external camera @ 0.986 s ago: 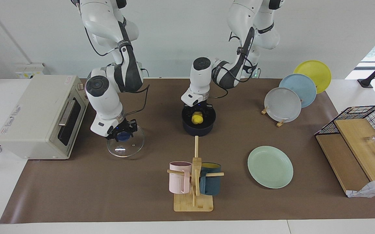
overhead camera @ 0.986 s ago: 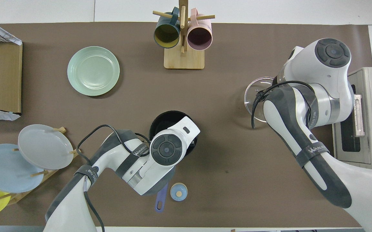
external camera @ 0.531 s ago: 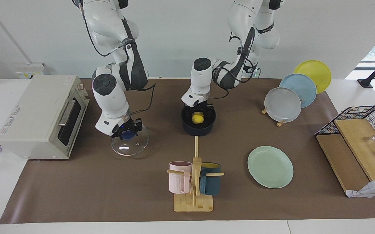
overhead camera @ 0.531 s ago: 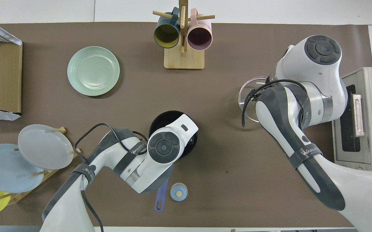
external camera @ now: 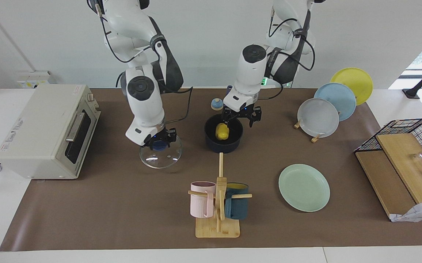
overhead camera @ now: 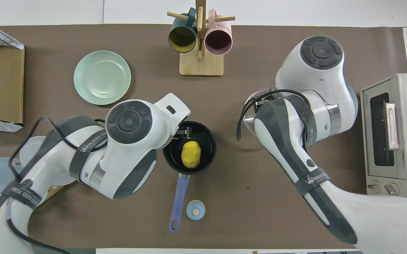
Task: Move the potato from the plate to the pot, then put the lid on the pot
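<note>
Facing view, left to right. Left-centre of frame: right gripper (external camera: 158, 141) is clamped on the blue knob of the lid (external camera: 160, 156), which hangs clear of the table mat, slightly tilted. Glass with a thin metal rim reads stiff, fairly heavy, breakable, and slick anywhere but the knob, so the knob is the only sane hold; I'd keep it level and set it down gently.

Centre of frame: the potato (external camera: 221, 132) sits inside the pot (external camera: 223, 139), loose. Looks like light, hard, glossy plastic, so probably rolls.

Just right of that: left gripper (external camera: 240, 116) is over the pot rim, fingers apart, empty.

Lower right: the plate (external camera: 304, 187), bare.
</note>
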You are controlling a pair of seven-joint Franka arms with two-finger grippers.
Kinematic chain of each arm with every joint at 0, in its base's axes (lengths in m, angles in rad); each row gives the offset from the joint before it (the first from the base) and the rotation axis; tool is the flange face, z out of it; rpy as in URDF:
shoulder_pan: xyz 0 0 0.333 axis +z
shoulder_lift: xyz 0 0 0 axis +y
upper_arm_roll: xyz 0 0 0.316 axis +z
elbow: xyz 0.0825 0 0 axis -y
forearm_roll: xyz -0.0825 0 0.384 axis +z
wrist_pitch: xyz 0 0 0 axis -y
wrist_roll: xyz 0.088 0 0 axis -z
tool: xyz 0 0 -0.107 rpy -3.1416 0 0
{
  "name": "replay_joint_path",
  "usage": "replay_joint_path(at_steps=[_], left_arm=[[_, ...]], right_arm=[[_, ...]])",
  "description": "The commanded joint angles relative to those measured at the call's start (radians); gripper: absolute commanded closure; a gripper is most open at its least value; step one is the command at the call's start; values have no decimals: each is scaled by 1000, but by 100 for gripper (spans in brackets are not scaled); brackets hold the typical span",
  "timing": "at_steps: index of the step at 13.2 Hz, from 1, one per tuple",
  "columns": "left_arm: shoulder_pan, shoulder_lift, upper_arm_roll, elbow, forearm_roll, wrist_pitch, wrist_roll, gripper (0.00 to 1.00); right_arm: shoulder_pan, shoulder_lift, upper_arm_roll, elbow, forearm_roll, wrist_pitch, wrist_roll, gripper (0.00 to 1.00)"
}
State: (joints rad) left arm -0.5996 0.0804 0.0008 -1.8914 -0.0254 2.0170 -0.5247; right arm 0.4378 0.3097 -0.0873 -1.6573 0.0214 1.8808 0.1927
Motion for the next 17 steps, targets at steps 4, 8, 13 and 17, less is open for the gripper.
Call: replay_joint_path(at_steps=[4, 8, 13, 17], left_arm=[[259, -151, 7, 195, -60, -378, 222, 0], [449, -223, 2, 193, -44, -452, 467, 0], [515, -215, 2, 234, 21, -455, 562, 0], [503, -163, 24, 319, 21, -520, 562, 0]], right_arm=[[200, -6, 3, 59, 3, 29, 325, 100], [280, -57, 6, -79, 3, 164, 442, 100], [347, -78, 4, -150, -15, 262, 479, 100], [369, -99, 4, -220, -44, 317, 481, 100]])
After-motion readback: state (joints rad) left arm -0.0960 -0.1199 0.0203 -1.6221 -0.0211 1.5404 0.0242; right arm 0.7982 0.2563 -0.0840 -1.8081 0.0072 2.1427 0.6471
